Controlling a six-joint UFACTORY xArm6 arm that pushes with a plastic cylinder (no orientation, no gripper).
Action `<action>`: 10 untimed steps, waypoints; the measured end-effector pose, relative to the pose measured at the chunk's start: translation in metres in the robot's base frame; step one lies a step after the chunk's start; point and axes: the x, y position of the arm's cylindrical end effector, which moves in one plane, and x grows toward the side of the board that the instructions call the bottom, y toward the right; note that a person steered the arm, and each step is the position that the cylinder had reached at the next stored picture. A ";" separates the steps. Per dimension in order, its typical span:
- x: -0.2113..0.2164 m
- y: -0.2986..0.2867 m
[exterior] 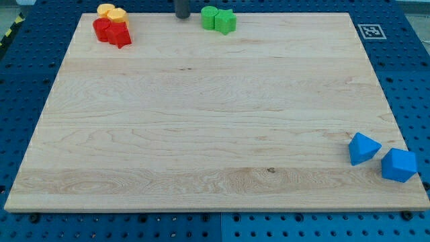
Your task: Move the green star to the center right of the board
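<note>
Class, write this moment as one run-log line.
tip: my tip at view's top edge, left of green blocks, apart | target: green star top centre beside green round block | step: push not begun

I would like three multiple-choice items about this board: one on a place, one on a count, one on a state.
1. Where are the green blocks?
A. top edge
B. bottom right corner
C. centre

2. How many blue blocks are there?
A. one
B. two
C. four

3. My tip is:
A. just left of the green blocks, a gap between
B. among the blue blocks
C. pressing on the red blocks

Key: 1 A, they sit near the board's top edge; 2 B, a pair lies at the lower right; 3 A, wood shows between rod and green.
</note>
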 end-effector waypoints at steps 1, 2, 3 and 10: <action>0.002 0.032; 0.023 0.061; 0.042 0.087; 0.166 0.214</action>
